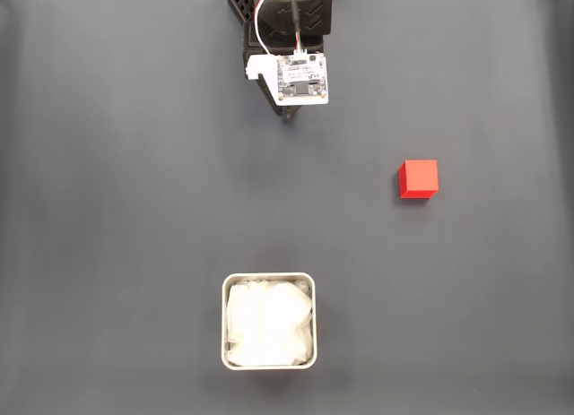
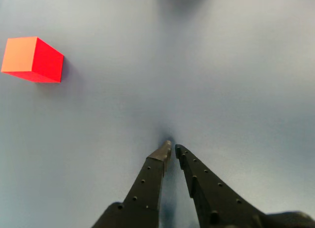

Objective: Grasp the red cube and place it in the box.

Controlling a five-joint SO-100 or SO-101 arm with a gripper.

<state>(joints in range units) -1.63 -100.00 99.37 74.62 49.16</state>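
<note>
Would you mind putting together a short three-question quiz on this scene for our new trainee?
1. True or false: the red cube already lies inside the box.
2. In the fixed view, the red cube is: A) left of the box, B) up and to the right of the box, C) directly under the arm.
3. In the wrist view, what does the gripper hold?

Key:
1. False; it sits on the dark mat, apart from the box.
2. B.
3. Nothing; its fingertips nearly meet with nothing between them, and the cube lies off at upper left.
</note>
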